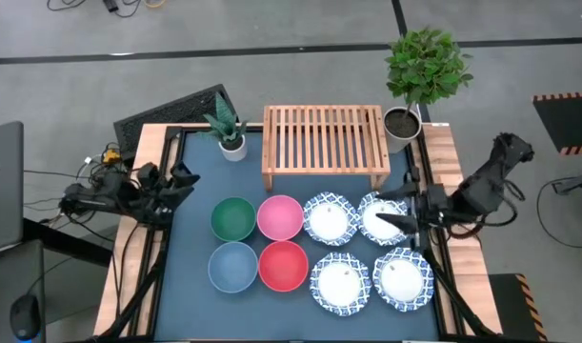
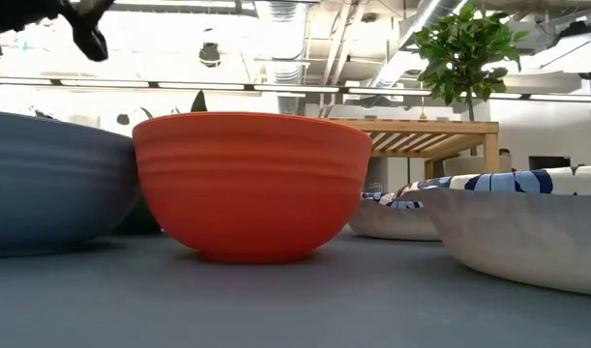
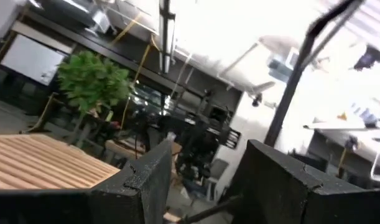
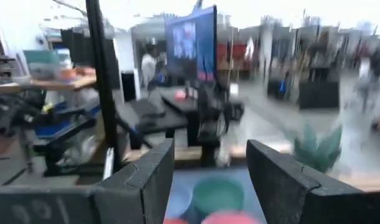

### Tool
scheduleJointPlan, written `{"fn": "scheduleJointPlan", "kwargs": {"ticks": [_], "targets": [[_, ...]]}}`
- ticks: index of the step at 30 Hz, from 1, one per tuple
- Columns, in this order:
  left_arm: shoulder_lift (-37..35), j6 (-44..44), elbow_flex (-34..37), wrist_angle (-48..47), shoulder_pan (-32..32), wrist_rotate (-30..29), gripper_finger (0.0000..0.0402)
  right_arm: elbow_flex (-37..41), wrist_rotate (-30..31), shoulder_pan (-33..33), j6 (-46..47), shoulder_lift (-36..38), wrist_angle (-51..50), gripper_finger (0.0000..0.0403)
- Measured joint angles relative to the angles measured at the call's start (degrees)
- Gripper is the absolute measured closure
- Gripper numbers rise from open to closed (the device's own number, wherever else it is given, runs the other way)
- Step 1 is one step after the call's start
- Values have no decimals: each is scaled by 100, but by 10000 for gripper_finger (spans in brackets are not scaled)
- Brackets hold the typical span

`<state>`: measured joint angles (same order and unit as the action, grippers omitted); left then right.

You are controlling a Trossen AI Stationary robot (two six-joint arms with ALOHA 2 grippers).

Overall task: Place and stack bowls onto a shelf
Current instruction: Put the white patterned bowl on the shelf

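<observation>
We see eight bowls unstacked mid-table, two rows: green bowl (image 1: 233,218), pink bowl (image 1: 280,216), light blue bowl (image 1: 232,266), red bowl (image 1: 284,265) toward left edge — four white blue-rimmed bowls (image 1: 331,219) toward right edge. Wooden shelf (image 1: 324,143) at far edge, nothing on it. Left gripper (image 1: 180,183) over left edge, fingers parted, holding nothing. Right gripper (image 1: 397,211) above far-right patterned bowl — fingers spread, holding nothing.

The left hand (image 1: 181,183) moves above the table's (image 1: 195,286) left edge, fingers parted. The right hand (image 1: 393,208) reaches in over the right edge — fingers apart, holding nothing.
</observation>
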<state>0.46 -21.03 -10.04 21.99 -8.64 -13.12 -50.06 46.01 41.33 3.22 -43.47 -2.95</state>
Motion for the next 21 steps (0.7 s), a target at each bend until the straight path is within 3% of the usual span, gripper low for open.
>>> {"fn": "scheduleJointPlan", "kwargs": {"ticks": [3, 6, 11, 16, 21], "targets": [[3, 46, -451, -809, 0, 2, 209, -393, 486, -157, 1882, 0, -2133, 177], [79, 43, -844, -1566, 0, -187, 209, -585, 474, -373, 3897, -144, -4219, 177], [320, 116, -1160, -2078, 0, -467, 209, -590, -585, -842, 6071, -753, -6456, 177], [566, 298, -1200, -2139, 0, -745, 209, -590, -1900, -1221, 6091, -1630, -7037, 177], [807, 303, -1200, -2146, 0, -868, 209, -590, -2317, -1297, 5641, -2486, -6971, 177]]}}
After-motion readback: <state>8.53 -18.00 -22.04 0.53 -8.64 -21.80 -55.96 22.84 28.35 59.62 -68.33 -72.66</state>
